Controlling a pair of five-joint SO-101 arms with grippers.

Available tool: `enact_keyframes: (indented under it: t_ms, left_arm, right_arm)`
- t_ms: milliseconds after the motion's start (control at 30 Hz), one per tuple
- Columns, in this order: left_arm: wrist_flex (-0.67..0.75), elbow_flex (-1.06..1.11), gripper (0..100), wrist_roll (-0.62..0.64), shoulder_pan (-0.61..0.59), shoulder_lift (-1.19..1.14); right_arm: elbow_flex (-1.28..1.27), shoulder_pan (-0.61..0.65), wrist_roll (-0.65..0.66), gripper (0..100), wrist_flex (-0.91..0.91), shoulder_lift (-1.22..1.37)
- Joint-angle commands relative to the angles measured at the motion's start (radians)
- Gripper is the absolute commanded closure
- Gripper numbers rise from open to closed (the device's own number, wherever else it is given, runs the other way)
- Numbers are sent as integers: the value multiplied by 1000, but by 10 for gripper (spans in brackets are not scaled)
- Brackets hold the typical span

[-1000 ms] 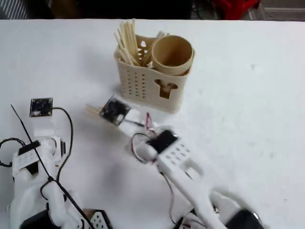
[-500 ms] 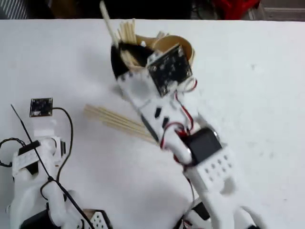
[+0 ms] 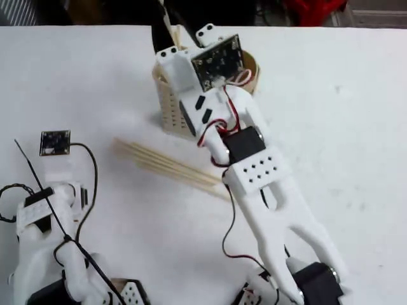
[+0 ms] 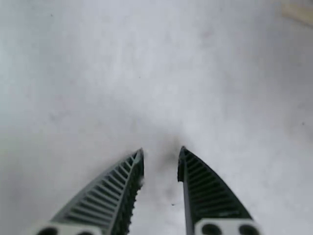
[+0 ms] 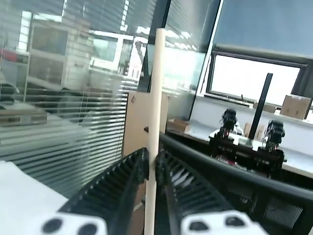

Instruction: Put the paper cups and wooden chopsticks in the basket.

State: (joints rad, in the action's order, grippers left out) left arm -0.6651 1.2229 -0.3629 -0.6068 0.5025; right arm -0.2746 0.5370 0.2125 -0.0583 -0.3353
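Wooden chopsticks (image 3: pixel 168 167) lie bundled on the desk (image 3: pixel 356 127), just near-left of the basket (image 3: pixel 169 108), which holds a paper cup (image 3: pixel 253 67). The right gripper (image 5: pixel 152 157) is clamped on one chopstick (image 5: pixel 156 83), upright over the basket's far left corner; the left gripper (image 4: pixel 160 152) hangs slightly apart above bare desk. The sticks look light, stiff and apt to roll, so pinch mid-length. No writing can be read

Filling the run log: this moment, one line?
right hand shut on chopstick over basket | left hand open over table | loose chopsticks on table
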Motion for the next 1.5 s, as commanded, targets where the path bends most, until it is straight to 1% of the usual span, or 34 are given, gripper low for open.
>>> enact_keyframes:
  t_ms: [0, 200, 300, 333, 467, 533, 600, 667, 767, 833, 900, 933, 1000, 1100, 1167, 1300, 1467]
  left_arm:
    - [17, 0, 872, 14, -7, 7]
    - [17, 0, 872, 14, -7, 7]
    - [17, 0, 872, 14, -7, 7]
    - [17, 0, 872, 14, -7, 7]
    - [17, 0, 872, 14, -7, 7]
    - [17, 0, 872, 14, -7, 7]
    - [17, 0, 872, 14, -7, 7]
    - [17, 0, 872, 14, -7, 7]
    - [17, 0, 872, 14, -7, 7]
    - [17, 0, 872, 14, -7, 7]
    - [17, 0, 872, 14, -7, 7]
    - [17, 0, 872, 14, -7, 7]
    - [17, 0, 872, 14, -7, 7]
    - [17, 0, 872, 14, -7, 7]
    - [17, 0, 872, 14, -7, 7]
    - [17, 0, 872, 14, -7, 7]
    - [17, 0, 872, 14, -7, 7]
  right_arm:
    - [61, -12, 12, 977, -22, 10]
    - [60, -15, 12, 976, -16, 15]
    - [68, -12, 12, 975, 35, 13]
    - [68, -12, 12, 964, 45, 13]
    - [66, -13, 12, 866, 94, 13]
    - [68, -10, 12, 870, 117, 8]
    - [63, -10, 17, 900, 160, -13]
    - [61, -12, 20, 939, 271, -50]
    - [60, 24, 21, 981, 575, -119]
    - [60, 59, 21, 976, 799, -150]
    - [60, 77, 21, 961, 983, -162]
    - [60, 87, 21, 950, 1044, -160]
    - [32, 127, 37, 923, 1107, -130]
    - [-63, 214, 173, 882, 1102, -22]
    - [-124, 251, 224, 861, 1053, 81]
    - [-135, 232, 232, 851, 967, 271]
    - [-146, 222, 233, 851, 819, 441]
